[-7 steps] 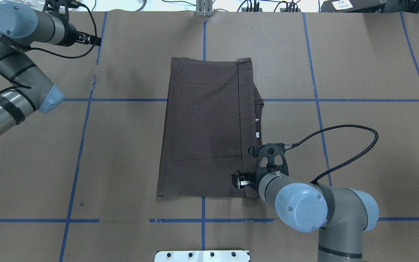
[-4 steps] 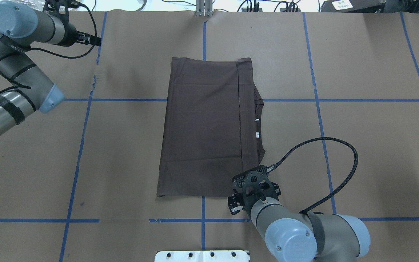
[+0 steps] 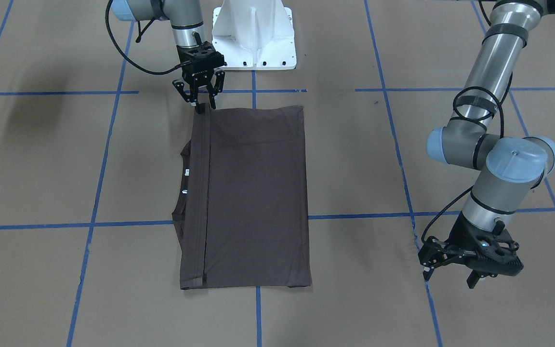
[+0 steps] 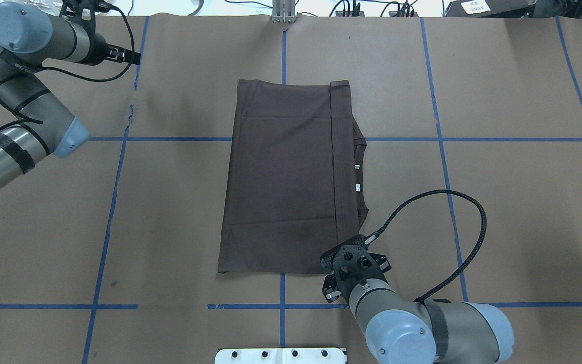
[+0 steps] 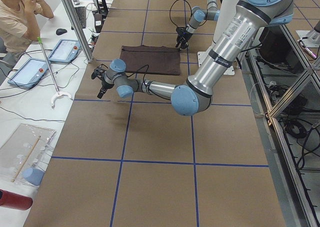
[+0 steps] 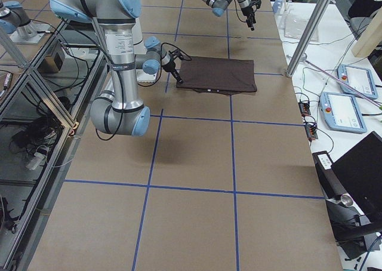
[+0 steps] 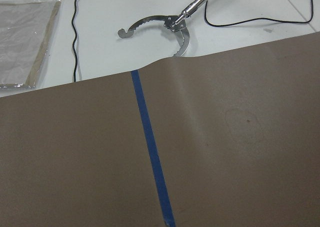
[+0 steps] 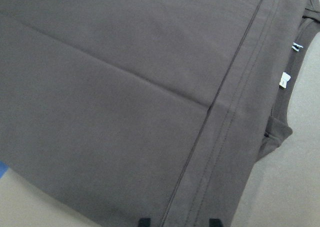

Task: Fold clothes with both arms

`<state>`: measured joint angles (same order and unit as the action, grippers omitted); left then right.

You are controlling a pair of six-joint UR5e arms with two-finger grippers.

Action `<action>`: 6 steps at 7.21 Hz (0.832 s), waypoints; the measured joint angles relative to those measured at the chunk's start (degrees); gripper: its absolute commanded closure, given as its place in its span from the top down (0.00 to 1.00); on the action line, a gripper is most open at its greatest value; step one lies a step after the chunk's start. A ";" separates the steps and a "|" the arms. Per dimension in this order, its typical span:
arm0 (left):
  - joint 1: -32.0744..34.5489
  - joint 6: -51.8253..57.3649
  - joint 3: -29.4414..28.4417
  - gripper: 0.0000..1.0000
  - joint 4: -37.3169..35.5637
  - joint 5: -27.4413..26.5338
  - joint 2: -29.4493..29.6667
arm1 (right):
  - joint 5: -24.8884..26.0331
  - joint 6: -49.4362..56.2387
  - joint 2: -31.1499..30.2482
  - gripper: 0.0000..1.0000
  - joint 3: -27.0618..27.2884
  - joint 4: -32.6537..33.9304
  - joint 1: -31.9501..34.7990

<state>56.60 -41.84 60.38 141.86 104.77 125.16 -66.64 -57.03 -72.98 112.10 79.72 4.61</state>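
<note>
One T-shirt (image 3: 253, 193) corner beneath right gripper (image 3: 203, 102)

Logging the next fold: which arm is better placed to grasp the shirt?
Right. The right pincer, open, sits at the T-shirt's corner; the left pincer hovers far aside over brown paper.

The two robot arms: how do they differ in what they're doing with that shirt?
The right gripper points down at a corner of the folded shirt; the left gripper hangs over bare paper, well away from it. Both grippers are tilted. Both have fingers spread and hold nothing.
</note>
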 measured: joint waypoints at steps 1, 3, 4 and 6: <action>0.00 0.00 0.00 1.00 0.00 0.00 0.00 | 0.01 0.05 -0.01 0.36 0.06 0.47 -0.03; 0.00 0.00 0.00 1.00 0.00 0.00 0.00 | -0.04 0.05 0.10 0.00 0.12 1.03 -0.07; 0.00 0.00 0.00 1.00 0.00 0.00 0.00 | -0.04 0.00 0.15 0.00 0.19 1.10 -0.08; 0.00 0.00 0.00 1.00 0.00 0.00 0.00 | 0.11 -0.58 0.23 0.00 0.45 1.14 0.13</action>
<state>56.60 -41.84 60.38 141.86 104.77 125.16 -66.54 -57.60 -72.75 112.55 80.85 4.74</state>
